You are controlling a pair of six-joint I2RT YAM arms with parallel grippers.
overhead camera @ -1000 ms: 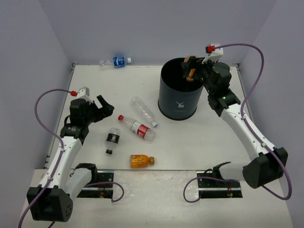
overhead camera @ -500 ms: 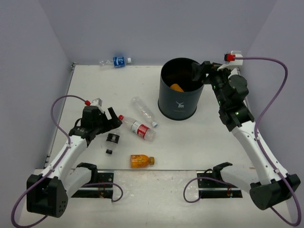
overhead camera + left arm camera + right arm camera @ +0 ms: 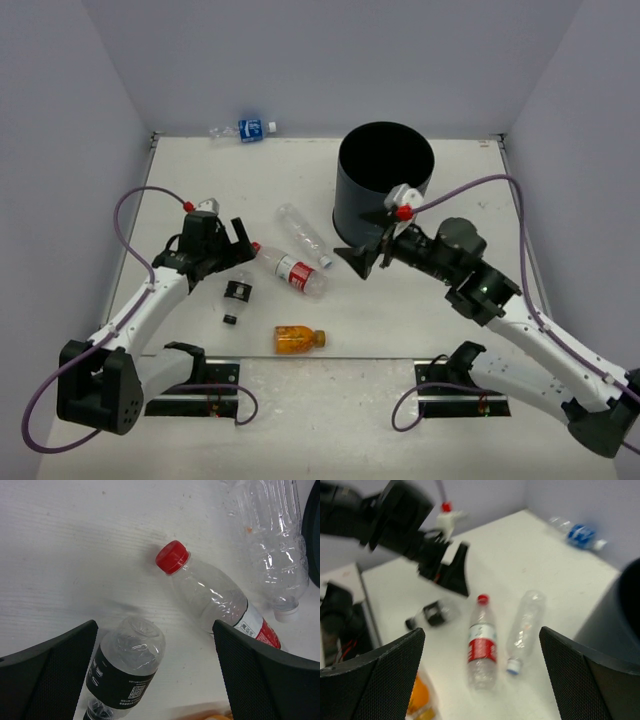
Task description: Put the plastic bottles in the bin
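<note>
Five plastic bottles lie on their sides on a white desk (image 3: pixel 200 180), all outside the bin. The tall round black bin (image 3: pixel 372 225), with a small white deer logo, stands upright toward the far right of the desk; its inside is too dark to see into. Just left of its base lies a clear unlabelled bottle (image 3: pixel 303 235). Close beside that is a clear red-capped bottle (image 3: pixel 288 268) with a red label, its cap pointing left. Nearer the arms, a black-labelled bottle (image 3: pixel 237 295) lies left of an orange drink bottle (image 3: pixel 298 339). A blue-labelled bottle (image 3: pixel 248 128) lies well apart, against the far wall.

The left fingers (image 3: pixel 240 247) are spread wide and hold nothing. They hang over the black-labelled bottle, near the red cap. The right fingers (image 3: pixel 365 252) are also spread wide and hold nothing. They hover just in front of the bin's base, pointing left toward the bottles.
</note>
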